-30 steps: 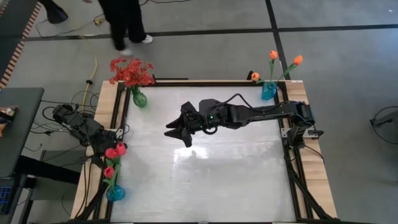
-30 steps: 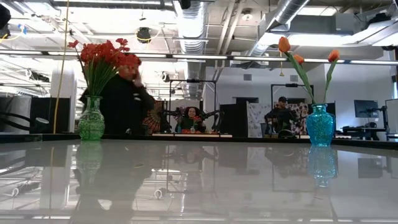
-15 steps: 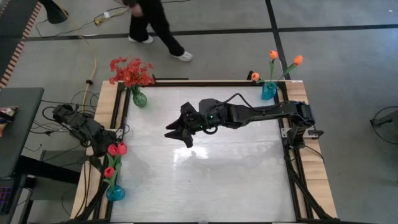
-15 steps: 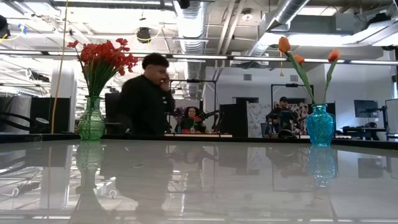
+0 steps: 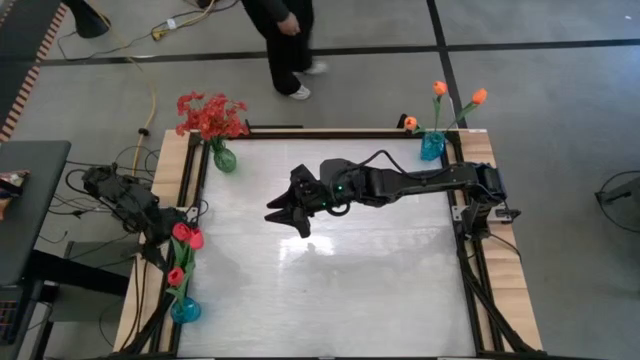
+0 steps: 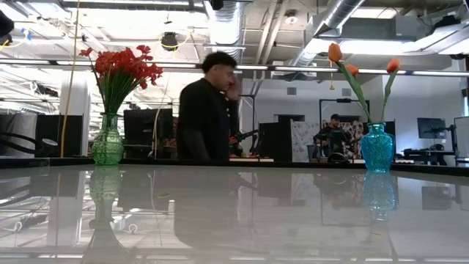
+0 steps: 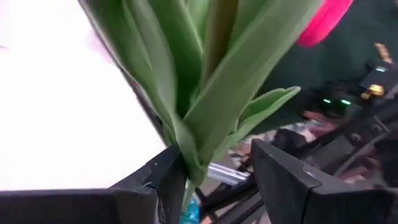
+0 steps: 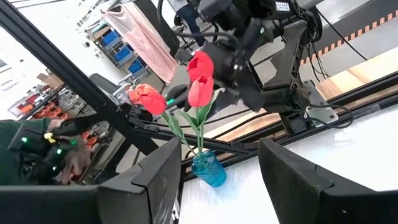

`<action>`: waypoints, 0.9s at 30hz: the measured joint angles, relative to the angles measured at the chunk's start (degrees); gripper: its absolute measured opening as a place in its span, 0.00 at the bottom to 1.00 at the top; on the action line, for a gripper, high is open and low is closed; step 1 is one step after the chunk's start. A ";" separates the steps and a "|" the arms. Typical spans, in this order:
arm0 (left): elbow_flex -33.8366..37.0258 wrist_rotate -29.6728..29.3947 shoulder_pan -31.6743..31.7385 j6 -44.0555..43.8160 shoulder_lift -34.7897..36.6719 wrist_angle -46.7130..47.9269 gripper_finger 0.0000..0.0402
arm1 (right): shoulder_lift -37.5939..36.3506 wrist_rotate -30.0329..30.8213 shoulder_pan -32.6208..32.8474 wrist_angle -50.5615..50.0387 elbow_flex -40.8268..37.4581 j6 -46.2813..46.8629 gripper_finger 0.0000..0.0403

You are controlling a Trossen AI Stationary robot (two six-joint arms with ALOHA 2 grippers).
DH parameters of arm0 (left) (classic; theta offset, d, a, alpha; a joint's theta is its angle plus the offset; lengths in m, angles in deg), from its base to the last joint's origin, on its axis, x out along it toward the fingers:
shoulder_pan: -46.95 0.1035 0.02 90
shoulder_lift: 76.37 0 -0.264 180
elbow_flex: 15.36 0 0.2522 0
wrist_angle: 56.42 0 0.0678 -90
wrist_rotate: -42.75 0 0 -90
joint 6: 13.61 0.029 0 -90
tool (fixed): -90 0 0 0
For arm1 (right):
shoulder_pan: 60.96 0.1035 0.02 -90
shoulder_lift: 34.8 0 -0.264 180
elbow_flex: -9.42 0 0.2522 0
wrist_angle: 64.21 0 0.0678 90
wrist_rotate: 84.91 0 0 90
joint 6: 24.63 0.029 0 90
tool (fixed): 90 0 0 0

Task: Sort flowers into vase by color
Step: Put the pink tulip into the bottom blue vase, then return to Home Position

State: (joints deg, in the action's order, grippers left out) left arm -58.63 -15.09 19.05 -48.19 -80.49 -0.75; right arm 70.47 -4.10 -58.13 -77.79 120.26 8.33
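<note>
Pinkish-red tulips stand in a blue vase at the table's near left corner; the right wrist view shows them too. My left gripper is at these tulips, open, with green leaves and one stem rising between its fingers. Red sprays stand in a green vase at the far left. Orange tulips stand in a blue vase at the far right. My right gripper hangs open over the table's middle, with nothing between its fingers. My left gripper has a tulip's lower stem right beside the inner side of one finger. The other finger stands well clear of it. I cannot tell whether the near finger touches the stem. The stem stands upright, its foot toward the vase below.
The white tabletop has a dark frame along its edges. Cables and a grey bench lie left of the table. A person walks on the floor beyond the far edge and also shows in the low view.
The person beyond the far edge has walked toward the right. Neither arm has visibly shifted its place, and the flowers stand in their vases as before.
</note>
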 joint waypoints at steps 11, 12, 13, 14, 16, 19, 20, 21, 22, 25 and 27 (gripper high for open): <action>-5.57 -9.46 0.01 0.82 -0.03 17.52 0.41 | 0.00 -1.65 0.02 -0.02 0.00 -0.42 0.59; -5.57 -9.46 0.00 0.82 -0.26 17.81 0.41 | 0.00 -1.68 0.02 -0.02 0.00 -0.43 0.59; -5.57 -9.47 0.00 0.84 -0.59 17.94 0.41 | 0.00 -1.68 0.02 -0.02 0.01 -0.43 0.59; -5.57 -9.46 0.00 0.88 -0.99 18.01 0.41 | 0.00 -1.68 0.02 -0.02 0.01 -0.42 0.59; -5.60 -9.47 0.00 0.95 -2.23 18.74 0.41 | 0.00 -1.69 0.02 -0.02 0.01 -0.44 0.59; -5.60 -9.32 0.00 0.91 -5.09 21.55 0.41 | 0.00 -1.72 0.02 -0.02 0.01 -0.44 0.59; -5.60 -8.87 0.00 1.08 -6.27 22.38 0.41 | 0.00 -1.87 0.02 -0.01 0.01 -0.44 0.59; -5.60 -8.21 0.00 1.61 -7.39 22.87 0.41 | 0.00 -2.11 0.02 -0.02 0.01 -0.44 0.59; -5.60 -7.41 0.00 2.36 -8.35 22.75 0.41 | 0.00 -2.15 0.02 -0.02 0.01 -0.44 0.59; -5.60 -5.79 0.00 4.04 -10.57 22.63 0.41 | 0.00 -3.02 0.02 -0.02 0.01 -0.42 0.59; -5.95 -5.89 0.00 5.04 -11.48 23.24 0.41 | 0.00 -3.06 0.02 -0.02 0.01 -0.44 0.59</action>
State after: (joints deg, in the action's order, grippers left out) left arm -64.58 -20.98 19.05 -43.15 -91.97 22.49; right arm 70.47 -7.16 -58.11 -77.81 120.28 7.88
